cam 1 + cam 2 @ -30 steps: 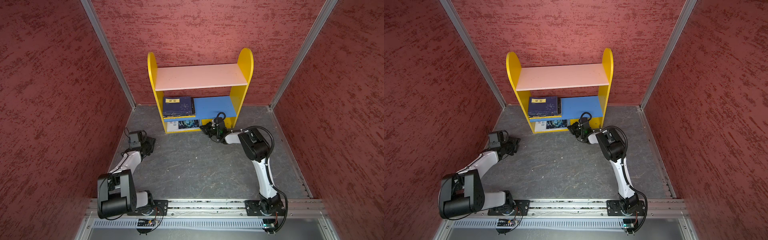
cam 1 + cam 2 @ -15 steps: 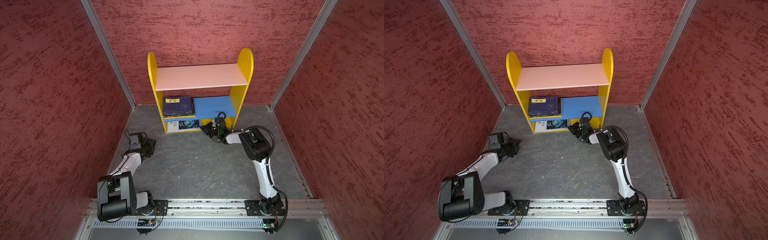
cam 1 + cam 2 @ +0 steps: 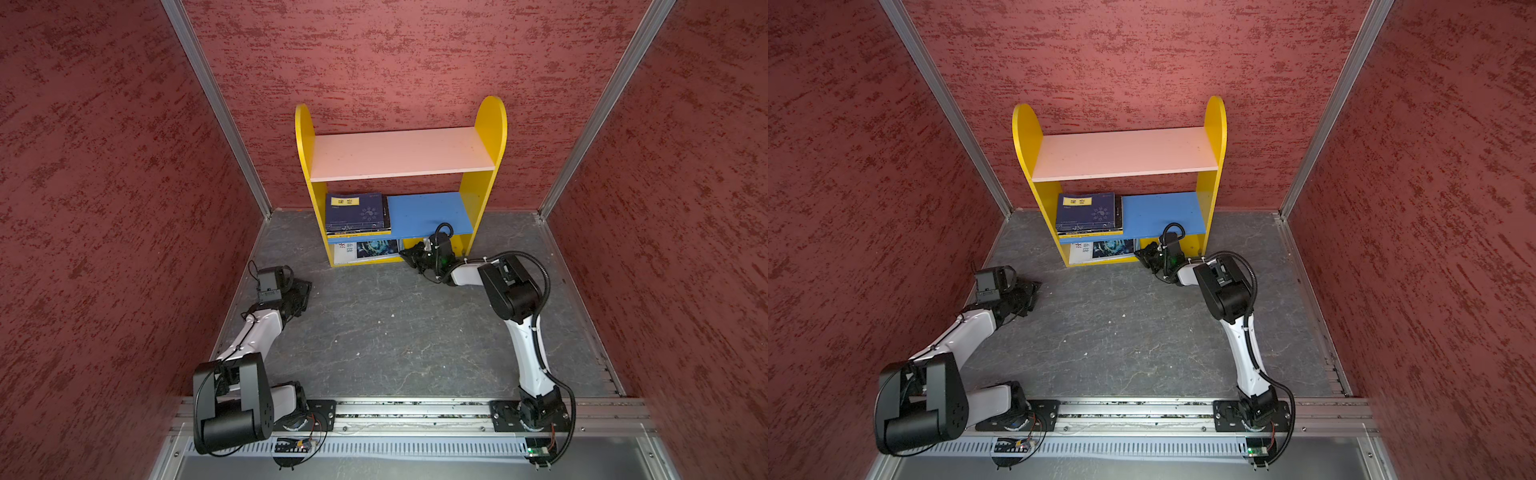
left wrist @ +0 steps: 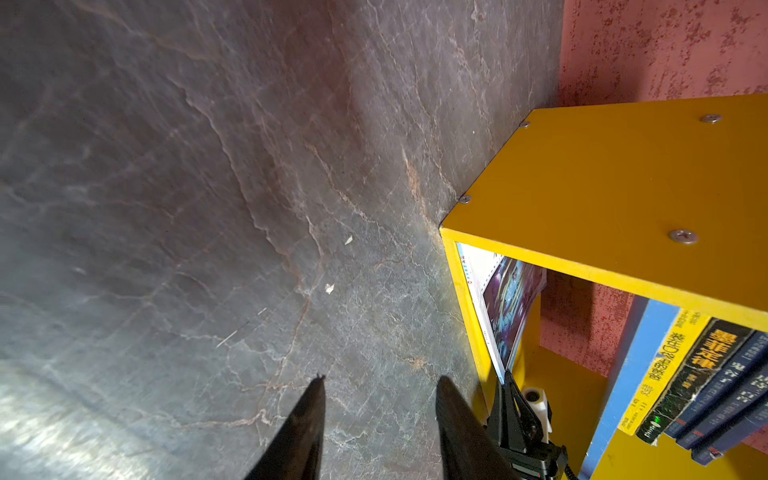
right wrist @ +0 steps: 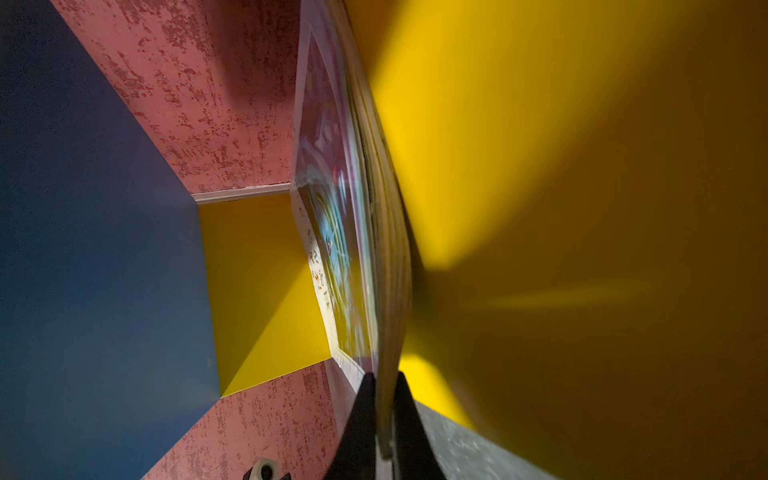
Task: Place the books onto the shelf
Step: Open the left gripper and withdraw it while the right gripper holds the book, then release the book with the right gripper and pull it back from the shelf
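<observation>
Right hand (image 5: 384, 388) of mine is pinched nearly shut on the white magazine's (image 3: 371, 250) edge, which lies on the shelf's (image 3: 491, 124) yellow base, mid-frame in both top views. Five other books (image 3: 356, 210) are stacked on the blue board (image 3: 428, 212). My left hand (image 4: 380, 386) is half open and empty, at the frame's left over the worktop (image 3: 395, 332).

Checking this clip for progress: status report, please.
Left gripper open, empty, over floor. Right gripper pinching magazine edge on shelf base. Five books stacked on blue board. Nothing in the way.
</observation>
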Controlling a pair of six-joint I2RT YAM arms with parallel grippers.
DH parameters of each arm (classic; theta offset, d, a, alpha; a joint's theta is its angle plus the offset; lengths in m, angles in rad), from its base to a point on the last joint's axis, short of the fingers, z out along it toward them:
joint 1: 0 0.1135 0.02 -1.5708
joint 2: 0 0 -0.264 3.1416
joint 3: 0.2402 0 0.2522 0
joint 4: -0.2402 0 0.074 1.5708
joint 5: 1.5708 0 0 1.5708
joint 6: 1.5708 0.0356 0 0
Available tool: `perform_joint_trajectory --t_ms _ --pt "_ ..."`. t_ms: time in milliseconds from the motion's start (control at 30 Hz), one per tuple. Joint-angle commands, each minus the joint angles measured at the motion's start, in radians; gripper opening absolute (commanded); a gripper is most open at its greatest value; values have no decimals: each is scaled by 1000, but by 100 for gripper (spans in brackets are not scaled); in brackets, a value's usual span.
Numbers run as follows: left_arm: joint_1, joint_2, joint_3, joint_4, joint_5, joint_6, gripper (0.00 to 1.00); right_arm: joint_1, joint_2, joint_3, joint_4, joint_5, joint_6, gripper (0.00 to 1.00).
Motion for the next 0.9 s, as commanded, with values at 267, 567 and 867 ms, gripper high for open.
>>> perform_joint_trajectory --t_ms 267,567,867 --pt "14 -18 -13 -8 -9 12 45 4 -96 -77 0 61 -3 41" --pt "15 -16 -14 -7 -3 20 45 2 -192 -144 -118 132 -38 43" --pt "21 -64 -11 57 36 94 60 -1 -410 -331 -140 287 -128 62"
